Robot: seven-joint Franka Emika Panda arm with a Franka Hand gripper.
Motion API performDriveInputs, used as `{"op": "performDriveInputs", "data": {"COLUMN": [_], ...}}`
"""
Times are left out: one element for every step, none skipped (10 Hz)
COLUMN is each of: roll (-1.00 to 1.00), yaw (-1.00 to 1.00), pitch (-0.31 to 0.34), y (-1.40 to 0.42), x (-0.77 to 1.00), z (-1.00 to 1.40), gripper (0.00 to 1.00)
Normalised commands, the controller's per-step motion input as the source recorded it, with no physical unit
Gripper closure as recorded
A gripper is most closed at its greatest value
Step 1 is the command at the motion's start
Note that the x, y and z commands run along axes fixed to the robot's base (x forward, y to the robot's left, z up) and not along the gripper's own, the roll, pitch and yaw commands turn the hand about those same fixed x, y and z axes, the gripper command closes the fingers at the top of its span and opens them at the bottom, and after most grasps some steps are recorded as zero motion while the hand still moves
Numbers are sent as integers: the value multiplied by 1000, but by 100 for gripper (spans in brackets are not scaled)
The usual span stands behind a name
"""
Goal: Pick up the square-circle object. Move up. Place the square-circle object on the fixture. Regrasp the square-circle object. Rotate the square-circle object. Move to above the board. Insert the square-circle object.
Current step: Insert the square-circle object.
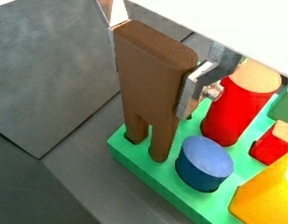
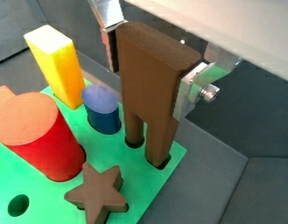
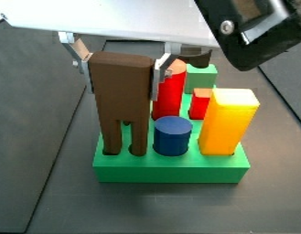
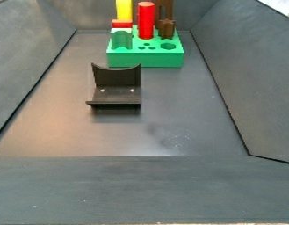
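Observation:
The square-circle object (image 1: 149, 74) (image 2: 149, 79) (image 3: 118, 91) is a brown block standing upright with its two prongs pointing down. My gripper (image 1: 152, 57) (image 2: 152, 66) (image 3: 122, 64) is shut on its upper part, one silver finger (image 1: 195, 86) on each side. The prong tips meet the green board (image 1: 134, 150) (image 2: 170, 179) (image 3: 165, 166) at a corner, and in both wrist views they seem to sit in its holes. In the far side view the board (image 4: 144, 54) lies at the back of the floor, with the brown block (image 4: 167, 21) standing on it.
On the board stand a blue cylinder (image 1: 205, 163) (image 3: 172, 135), a red cylinder (image 1: 240, 105) (image 2: 38, 136), a yellow block (image 2: 59, 63) (image 3: 229, 119), a small red block (image 1: 275, 143) and a dark star-shaped peg (image 2: 99, 191). The fixture (image 4: 113, 86) stands on the dark floor nearer the middle.

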Motion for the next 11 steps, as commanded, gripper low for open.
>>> {"op": "performDriveInputs", "data": {"roll": [33, 71, 50, 141, 97, 54, 43, 20, 23, 49, 60], "yaw": [6, 29, 17, 49, 194, 280, 346, 423, 294, 183, 106], "pitch": [-117, -121, -179, -216, -244, -196, -180, -156, -110, -73, -66], "y": [83, 9, 40, -3, -97, -66, -89, -89, -74, -66, -40], "x": [-86, -51, -191, -274, -320, -157, 0, 9, 160, 143, 94], "z": [-280, -323, -323, -346, -311, -329, -423, -486, -569, -554, -514], "gripper": [100, 100, 100, 100, 100, 100, 100, 100, 100, 100, 100]}}
